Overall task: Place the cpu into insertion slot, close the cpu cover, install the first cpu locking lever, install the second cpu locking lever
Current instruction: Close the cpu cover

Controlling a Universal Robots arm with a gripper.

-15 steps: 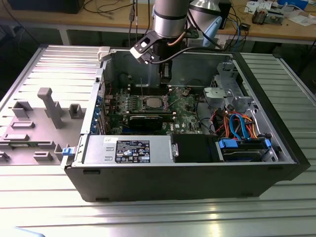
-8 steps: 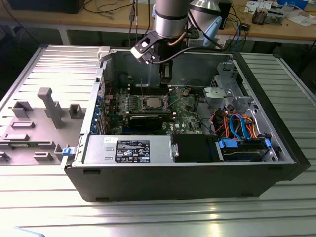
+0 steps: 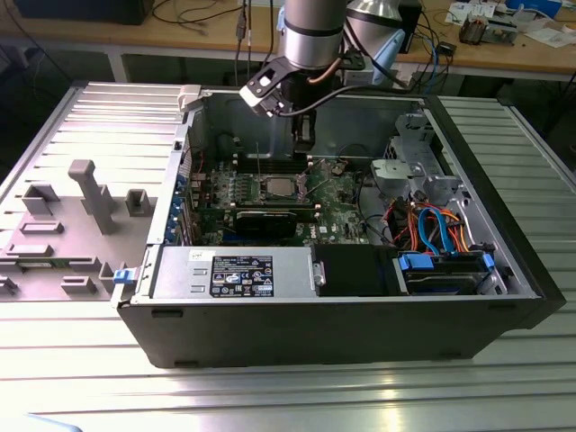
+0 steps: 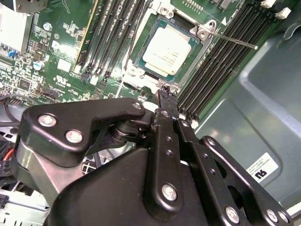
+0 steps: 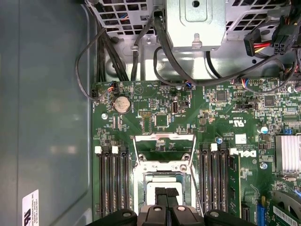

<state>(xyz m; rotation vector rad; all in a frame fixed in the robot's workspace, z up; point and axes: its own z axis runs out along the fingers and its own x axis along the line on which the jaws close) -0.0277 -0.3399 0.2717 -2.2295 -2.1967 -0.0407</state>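
- The gripper [image 5: 167,192] hangs inside the open computer case [image 3: 315,328], its arm coming down from above in the exterior view.
- Its two black fingertips [image 5: 161,192] sit pressed side by side, with nothing visible between them.
- The tips hang well above the board, off to the side of the chip [image 4: 167,49]; they do not touch it.
- The chip lies flat in the socket [image 5: 138,188], shiny face up, square with the socket's metal rim.
- The socket sits on the green board [image 5: 155,117], well in from the board's edges, between two banks of long black memory slots [image 5: 110,183].
- The socket's cover [image 5: 164,137], a thin metal frame with a square window, stands tipped up at the socket's far edge, so the chip is bare.
- A thin metal lever [image 4: 235,41] sticks out from one corner of the socket, across the black slots on that side.
- The case rests on a ribbed metal table [image 3: 270,396].
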